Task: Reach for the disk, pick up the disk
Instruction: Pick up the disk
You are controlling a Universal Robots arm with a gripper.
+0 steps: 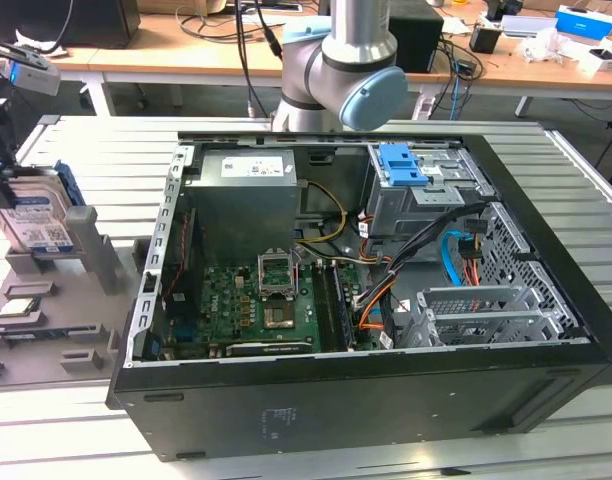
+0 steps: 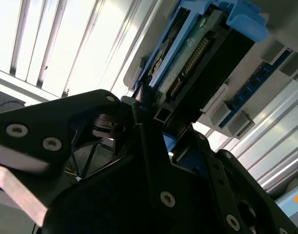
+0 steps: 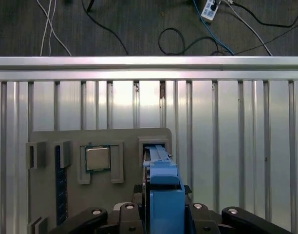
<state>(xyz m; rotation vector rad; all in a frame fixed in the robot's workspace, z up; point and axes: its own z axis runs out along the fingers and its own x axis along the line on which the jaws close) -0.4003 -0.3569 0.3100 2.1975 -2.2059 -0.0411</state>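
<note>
The disk (image 1: 34, 215) stands on edge in a grey holder (image 1: 91, 250) at the exterior view's left, its white-and-blue label facing the camera. My gripper (image 1: 1, 165) reaches down over its top edge. In the first wrist view the disk's blue frame (image 3: 164, 195) runs up between the black fingers (image 3: 132, 210), which sit close against both flat sides. The second wrist view shows the disk's green circuit-board side (image 2: 195, 51) with a finger (image 2: 141, 109) touching its edge. The gripper is shut on the disk, whose lower end sits at the holder's slot (image 3: 154, 144).
A small silver square chip (image 3: 97, 158) lies in a recess of the grey holder beside the disk. An open computer case (image 1: 356, 290) takes up the middle of the slatted metal table (image 1: 106, 150). The arm's elbow (image 1: 346, 70) stands behind the case. Cables lie on the floor beyond the table edge (image 3: 149, 62).
</note>
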